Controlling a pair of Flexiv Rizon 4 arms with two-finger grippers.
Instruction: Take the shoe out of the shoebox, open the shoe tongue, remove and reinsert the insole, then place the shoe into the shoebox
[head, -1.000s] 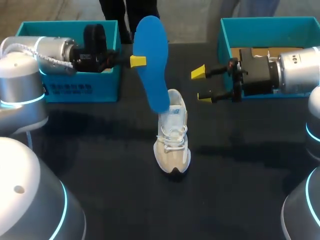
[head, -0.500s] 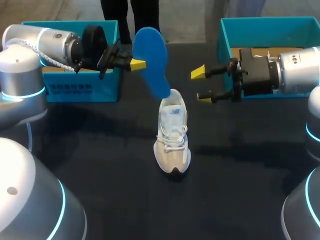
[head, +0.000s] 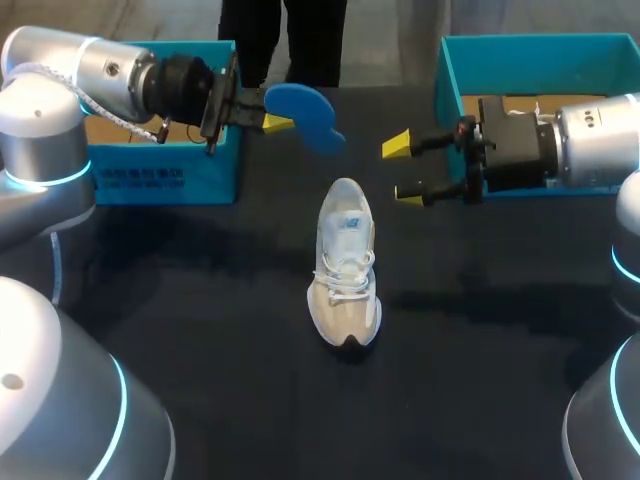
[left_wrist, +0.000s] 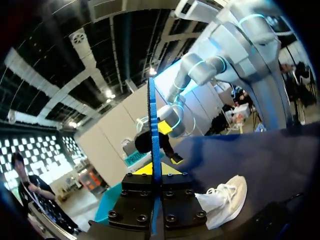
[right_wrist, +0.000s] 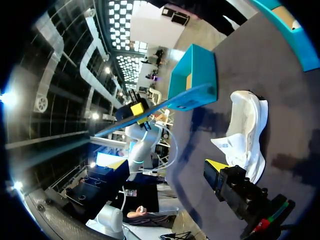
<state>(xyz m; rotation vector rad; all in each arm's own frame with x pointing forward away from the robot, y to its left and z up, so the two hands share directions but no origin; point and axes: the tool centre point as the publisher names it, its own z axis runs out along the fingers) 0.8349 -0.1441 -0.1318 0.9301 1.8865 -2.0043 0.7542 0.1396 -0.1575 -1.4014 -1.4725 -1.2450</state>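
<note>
The blue foam insole juts from the left end effector, pinched by one long edge and held in the air. The white and beige lace-up sneaker stands upright on the black counter, below and beside it. A teal cardboard shoebox sits by that end effector's wrist.

Matt blue insole, cloth shoe with woven laces, matt black table, teal cardboard shoebox

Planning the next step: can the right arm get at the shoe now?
Probably yes. The right gripper is open and empty near the shoe, nothing lies between them, and the insole is held aside by the left gripper.
</note>
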